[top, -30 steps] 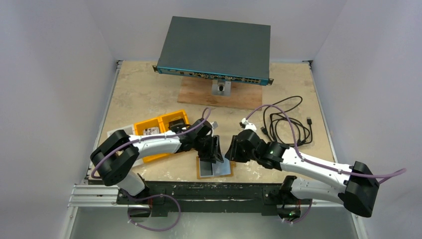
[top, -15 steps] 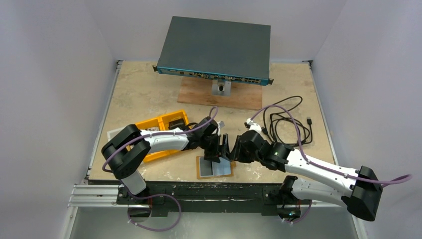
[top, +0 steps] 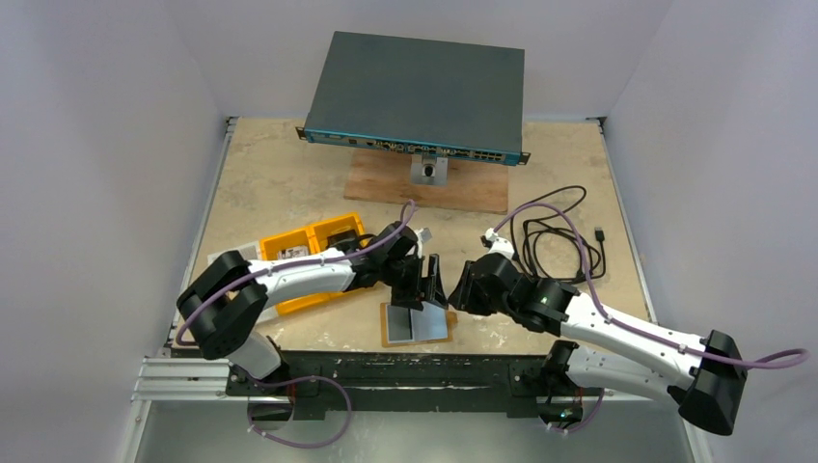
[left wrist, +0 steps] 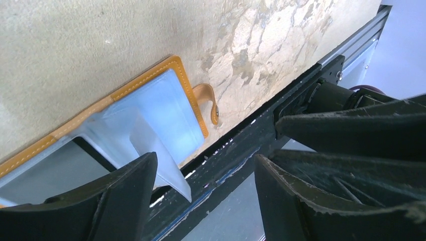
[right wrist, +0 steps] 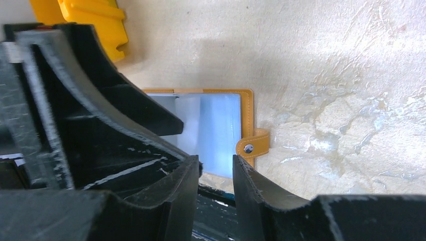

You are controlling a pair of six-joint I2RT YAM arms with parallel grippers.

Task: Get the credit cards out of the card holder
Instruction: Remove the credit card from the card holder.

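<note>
The tan card holder lies open on the table near the front edge, between both grippers. Its inside shows pale grey-silver; I cannot tell cards from clear sleeves. In the left wrist view the holder has one clear leaf standing up against my left gripper's left finger. My left gripper is open just above the holder. My right gripper hovers over the holder's strap side, its jaws a narrow gap apart with nothing between them.
A yellow-orange compartment tray sits left of the holder, also in the right wrist view. A network switch rests on a wooden board at the back. Black cables lie at the right. The black front rail runs just below the holder.
Both grippers stayed close together over the holder and shifted slightly to the right. The holder has stayed in place.
</note>
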